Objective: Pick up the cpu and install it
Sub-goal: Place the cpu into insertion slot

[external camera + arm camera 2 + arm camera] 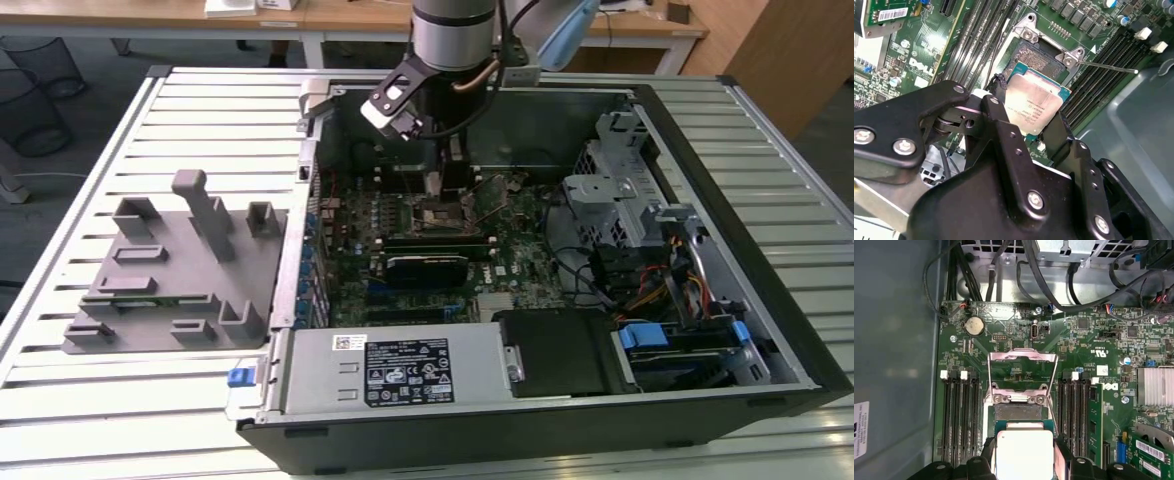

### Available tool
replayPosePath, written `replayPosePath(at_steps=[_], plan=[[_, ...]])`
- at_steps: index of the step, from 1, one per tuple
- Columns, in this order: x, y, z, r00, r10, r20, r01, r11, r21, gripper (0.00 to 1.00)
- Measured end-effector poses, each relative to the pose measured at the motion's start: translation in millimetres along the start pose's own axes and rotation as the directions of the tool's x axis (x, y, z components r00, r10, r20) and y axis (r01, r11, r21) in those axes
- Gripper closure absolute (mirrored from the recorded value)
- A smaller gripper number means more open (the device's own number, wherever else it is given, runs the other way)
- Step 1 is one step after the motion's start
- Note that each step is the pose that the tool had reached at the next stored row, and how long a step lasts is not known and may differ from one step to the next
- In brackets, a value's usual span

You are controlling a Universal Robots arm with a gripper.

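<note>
Black fingers (pixel 999 117) of the gripper (pixel 1028 109) stand closest in the second wrist view, clamped on two opposite edges of the cpu (pixel 1035 102). It is a flat square chip with a shiny silver-grey metal lid that bears faint print, and a thin green rim shows around that lid. The gripper holds it lid up, partly over the open socket (pixel 1038 56). Whether it touches the socket I cannot tell.

In the first wrist view the socket's grey contact field (pixel 1019 412) lies bare just beyond the chip, and the metal load plate (pixel 1023 365) is swung back. A thin lever (pixel 1109 66) sticks out from the socket's corner. Rows of memory slots (pixel 961 415) flank the socket on both sides of the green motherboard (pixel 1094 340), and a coin cell (pixel 974 326) sits near the board's edge.

In the exterior view the arm reaches down into the open computer case (pixel 781 300). A grey tray (pixel 174 270) with upright blocks lies on the slatted table (pixel 80 150) beside the case, at the exterior view's left.
</note>
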State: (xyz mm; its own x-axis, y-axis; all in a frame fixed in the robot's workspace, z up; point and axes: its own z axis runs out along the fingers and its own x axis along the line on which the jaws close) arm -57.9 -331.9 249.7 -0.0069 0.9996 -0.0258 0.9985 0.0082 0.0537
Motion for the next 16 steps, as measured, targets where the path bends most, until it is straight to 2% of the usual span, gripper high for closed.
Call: replayPosePath(at_steps=[16], plan=[[0.3,-0.8,14.1,1.0,0.009,-0.0002,-0.009,1.0,0.0002,0.46]])
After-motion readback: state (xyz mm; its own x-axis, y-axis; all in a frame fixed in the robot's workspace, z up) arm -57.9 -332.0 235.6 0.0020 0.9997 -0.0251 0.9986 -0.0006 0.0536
